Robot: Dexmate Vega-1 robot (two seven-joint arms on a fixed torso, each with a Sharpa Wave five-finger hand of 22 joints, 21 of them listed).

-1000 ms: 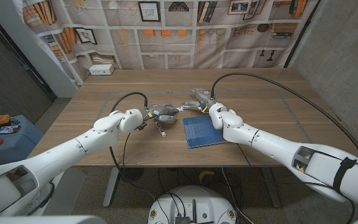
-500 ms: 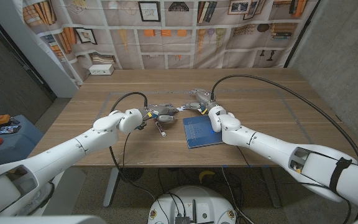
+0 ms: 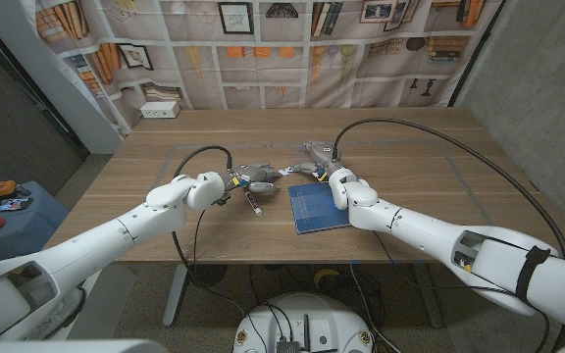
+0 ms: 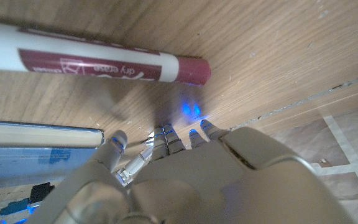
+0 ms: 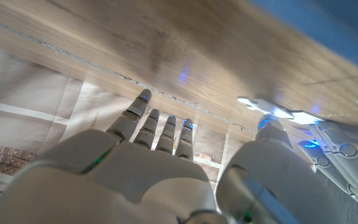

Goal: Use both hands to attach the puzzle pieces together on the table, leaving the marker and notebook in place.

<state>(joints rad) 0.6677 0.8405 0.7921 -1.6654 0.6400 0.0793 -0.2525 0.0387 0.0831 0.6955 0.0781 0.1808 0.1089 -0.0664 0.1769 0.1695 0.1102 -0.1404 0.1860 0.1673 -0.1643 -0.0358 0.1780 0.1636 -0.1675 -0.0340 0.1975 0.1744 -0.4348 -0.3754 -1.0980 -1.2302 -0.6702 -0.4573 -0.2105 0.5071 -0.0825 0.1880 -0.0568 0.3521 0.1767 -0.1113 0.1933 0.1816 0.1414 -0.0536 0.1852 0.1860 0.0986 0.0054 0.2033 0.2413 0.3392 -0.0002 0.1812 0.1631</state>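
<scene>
A pale puzzle piece (image 3: 282, 174) lies on the table between my two hands; the right wrist view shows it as a light shape (image 5: 277, 109) on the wood. My right hand (image 3: 314, 160) has its fingers (image 5: 160, 127) stretched out and apart, and its thumb tip touches the piece. My left hand (image 3: 247, 180) reaches in from the other side, and its fingers (image 5: 344, 155) meet the piece; its grip is hidden. The maroon-capped marker (image 3: 255, 201) (image 4: 92, 62) lies just in front of the left hand (image 4: 185, 180). The blue notebook (image 3: 320, 206) (image 4: 36, 137) lies under my right wrist.
Black cables (image 3: 204, 152) loop over the table from both wrists. A white box (image 3: 160, 110) sits at the far left corner of the table. Tape lines (image 3: 430, 147) mark the wood on the right. A patterned cloth wall stands behind the table.
My right forearm and hand have edged a little to the left, towards the left hand. The left hand, marker and notebook have stayed put.
</scene>
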